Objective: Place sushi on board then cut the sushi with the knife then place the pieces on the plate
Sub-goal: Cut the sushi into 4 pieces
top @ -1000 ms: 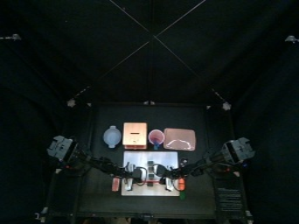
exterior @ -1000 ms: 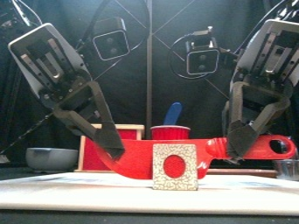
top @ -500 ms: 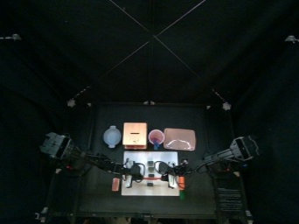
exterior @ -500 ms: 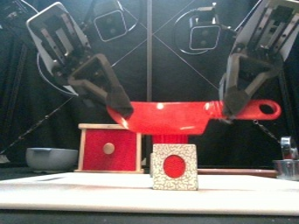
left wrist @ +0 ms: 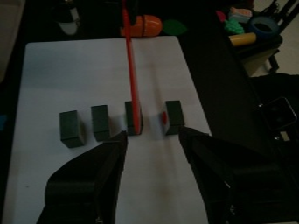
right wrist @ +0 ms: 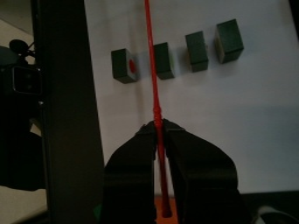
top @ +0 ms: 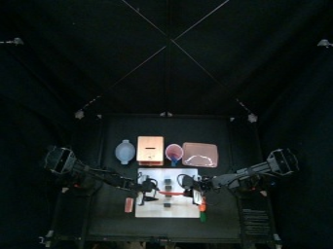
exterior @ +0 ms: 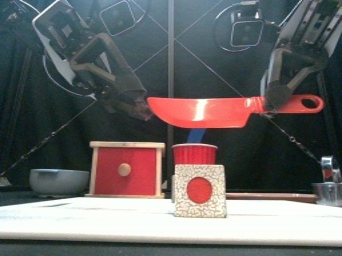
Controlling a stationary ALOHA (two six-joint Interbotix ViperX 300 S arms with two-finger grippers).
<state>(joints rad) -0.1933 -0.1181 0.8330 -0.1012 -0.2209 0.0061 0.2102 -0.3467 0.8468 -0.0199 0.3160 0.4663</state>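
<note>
Holding the red plastic knife (exterior: 201, 108) clear above the white board (exterior: 80, 212) spares the dark green sushi blocks (left wrist: 103, 122); right gripper (right wrist: 158, 131) clenched on it, left gripper (left wrist: 155, 138) released.

The red knife (exterior: 201, 111) rose toward 12 o'clock in the front view. A second earlier its blade stood low behind the sushi piece (exterior: 201, 190); it ended well above it. The red cup (exterior: 195, 153), once seen over the blade, showed beneath it. The blade stayed level, its tip at 9 o'clock not dipping. The right gripper (exterior: 281, 97), clamped on the handle at 3 o'clock, climbed too. The left gripper (exterior: 136, 104), jaws apart at the tip, rose alongside. From above, both arms swung outward.
</note>
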